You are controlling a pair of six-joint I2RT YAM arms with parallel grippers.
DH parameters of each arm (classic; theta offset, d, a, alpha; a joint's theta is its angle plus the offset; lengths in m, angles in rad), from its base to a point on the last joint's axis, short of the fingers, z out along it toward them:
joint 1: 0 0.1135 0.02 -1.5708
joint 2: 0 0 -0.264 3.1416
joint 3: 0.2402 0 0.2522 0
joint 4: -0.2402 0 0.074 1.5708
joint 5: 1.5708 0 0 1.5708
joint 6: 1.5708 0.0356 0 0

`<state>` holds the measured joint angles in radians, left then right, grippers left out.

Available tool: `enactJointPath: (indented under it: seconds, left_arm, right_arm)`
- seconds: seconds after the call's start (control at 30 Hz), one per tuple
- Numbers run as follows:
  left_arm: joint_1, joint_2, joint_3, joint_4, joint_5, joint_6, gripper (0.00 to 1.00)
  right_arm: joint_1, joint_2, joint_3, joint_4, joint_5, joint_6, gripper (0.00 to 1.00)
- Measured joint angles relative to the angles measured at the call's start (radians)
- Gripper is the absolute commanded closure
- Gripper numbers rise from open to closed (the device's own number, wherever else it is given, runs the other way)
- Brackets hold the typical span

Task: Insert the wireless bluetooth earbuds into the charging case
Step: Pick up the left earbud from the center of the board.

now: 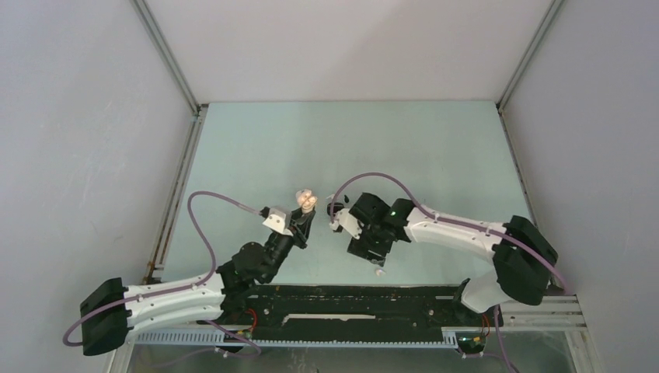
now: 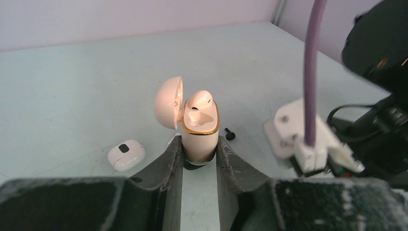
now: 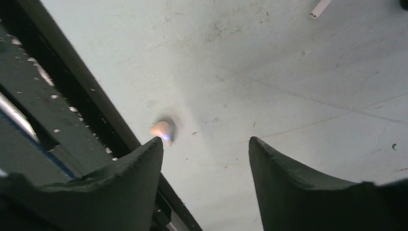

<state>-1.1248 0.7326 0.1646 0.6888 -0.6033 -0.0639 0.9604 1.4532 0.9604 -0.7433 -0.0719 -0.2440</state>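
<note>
— Gripping what, on the left?

— The left gripper (image 2: 199, 150) is clamped on the charging case (image 2: 198, 137), which stands upright with its lid (image 2: 169, 102) swung open. It is held up about midway across the surface (image 1: 350, 140), slightly toward the left edge. Its base is held clear of the surface.

— Anything inside?

— A white earbud (image 2: 200, 99) stands in one well, its stem hidden. The other well is shadowed and hard to read.

— And the right?

— The right gripper (image 3: 204, 142) hangs near the near edge, jaws apart with only bare surface between them. A loose earbud (image 3: 161, 129) lies just beside one fingertip, close to the black rail (image 3: 57, 96). It is small and blurred; contact cannot be judged.

— What else?

— A closed second case (image 2: 126, 155) lies near the held one. A small black piece (image 2: 230, 134) beside it is too tiny to name. A white stick (image 3: 320, 8) is cut off by the right wrist view's top.
</note>
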Motion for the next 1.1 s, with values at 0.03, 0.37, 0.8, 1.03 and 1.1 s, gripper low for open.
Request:
enactJointPath:
  seconds: [0.03,0.37,0.8,1.03,1.1]
  left_arm:
    - [0.000,-0.015,0.000,-0.008,-0.008,0.000,1.00]
    - [-0.001,-0.145,-0.006,-0.096,-0.085,0.013,1.00]
    - [-0.001,-0.174,-0.006,-0.134,-0.112,0.023,1.00]
    - [-0.001,-0.156,-0.006,-0.134,-0.112,0.035,1.00]
    - [-0.001,-0.156,-0.006,-0.135,-0.112,0.038,1.00]
  right_arm:
    - [0.006,0.019,-0.001,0.006,0.008,0.005,0.27]
    - [0.140,0.095,-0.015,0.031,0.048,0.011,0.50]
    - [0.169,0.170,-0.023,0.034,0.051,0.020,0.50]
    - [0.179,0.198,-0.024,0.029,0.054,0.020,0.55]
    - [0.181,0.207,-0.023,0.024,0.055,0.023,0.56]
